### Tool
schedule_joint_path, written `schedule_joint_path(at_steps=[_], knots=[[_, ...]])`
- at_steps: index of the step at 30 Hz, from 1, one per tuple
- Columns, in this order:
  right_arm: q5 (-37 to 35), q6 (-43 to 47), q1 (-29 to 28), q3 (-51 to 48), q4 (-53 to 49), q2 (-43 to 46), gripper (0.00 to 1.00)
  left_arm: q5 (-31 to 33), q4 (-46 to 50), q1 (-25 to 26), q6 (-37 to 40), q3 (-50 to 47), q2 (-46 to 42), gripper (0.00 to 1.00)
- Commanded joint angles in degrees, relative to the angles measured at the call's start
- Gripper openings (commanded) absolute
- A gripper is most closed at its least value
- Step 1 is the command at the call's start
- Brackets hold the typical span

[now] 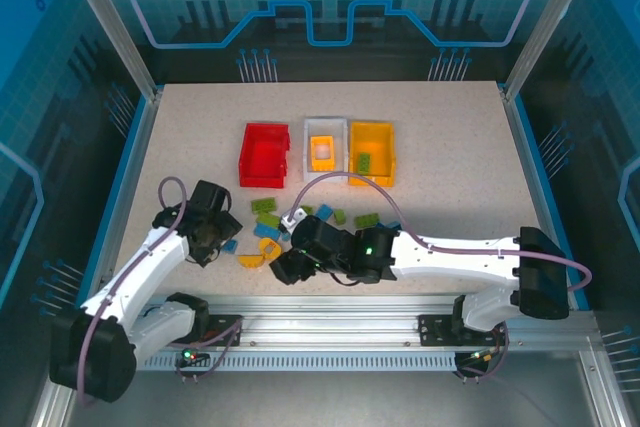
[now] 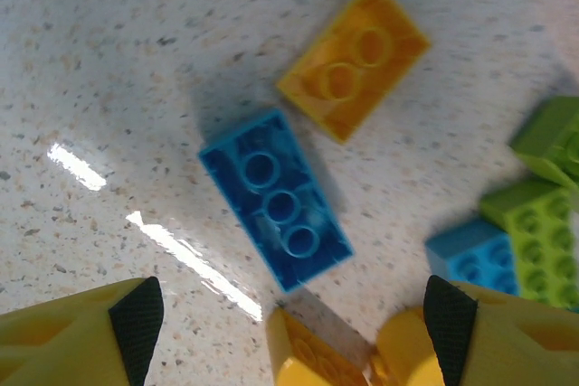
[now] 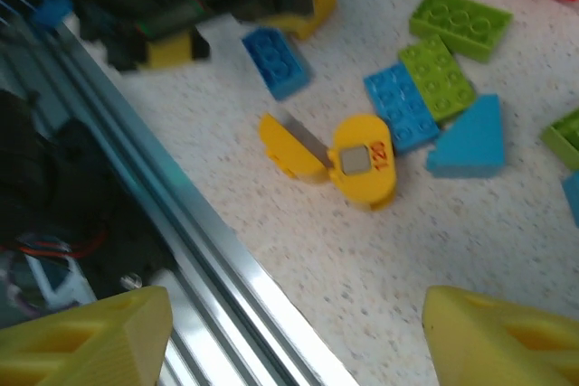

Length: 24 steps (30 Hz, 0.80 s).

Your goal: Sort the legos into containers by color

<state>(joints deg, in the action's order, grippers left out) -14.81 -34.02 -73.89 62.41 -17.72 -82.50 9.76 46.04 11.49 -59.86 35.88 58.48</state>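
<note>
**Legos Loose on the Desk, Both Grippers Spread Wide**

Shows small studded legos (image 1: 300, 219) in blue, green and orange-yellow, strewn on the speckled desk (image 1: 450, 167) just in front of three bins in a row: red bin (image 1: 262, 152), white bin (image 1: 324, 122), orange-yellow bin (image 1: 372, 126). From above, catches a green brick (image 1: 366, 162) lying inside the orange-yellow bin. From the left wrist, picks out detail lost overhead: a blue brick (image 2: 276, 198) with three rings along its middle, flat beside an orange-yellow brick (image 2: 353, 59) with two, near but apart. From the right wrist, reveals a rounded yellow piece (image 3: 364, 160) marked "120". Finds the left gripper (image 2: 291, 318) open and empty, hovering over the blue brick, arm bent forward from its base. Finds the right gripper (image 3: 298, 332) likewise spread, holding nothing, arm stretched leftward along the near rail (image 3: 208, 250).
</note>
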Motion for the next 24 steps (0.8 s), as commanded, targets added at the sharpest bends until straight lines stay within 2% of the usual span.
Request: schedule_joint_path(at_steps=[1,8,18,22,24], knots=[[0.61,1.53,-0.27,0.65,4.72,2.24,0.77,-3.73,-4.98,-1.87,-5.39,-2.07,1.48,0.81],[0.48,-0.07,0.10,-0.15,3.74,2.16,0.77,-4.02,-9.98,-2.08,-7.50,-3.30,7.03,0.80],[-0.27,-0.95,0.82,-0.70,3.62,3.10,0.75,-2.29,-13.90,-2.42,-8.79,-6.07,11.47,0.61],[-0.30,-1.58,0.97,-0.98,3.78,3.10,0.75,-2.20,-15.19,-2.38,-8.91,-6.78,11.93,0.48],[-0.68,-1.92,1.05,-1.30,3.72,3.40,0.74,-2.24,-14.94,-2.43,-8.73,-6.72,11.24,0.32]])
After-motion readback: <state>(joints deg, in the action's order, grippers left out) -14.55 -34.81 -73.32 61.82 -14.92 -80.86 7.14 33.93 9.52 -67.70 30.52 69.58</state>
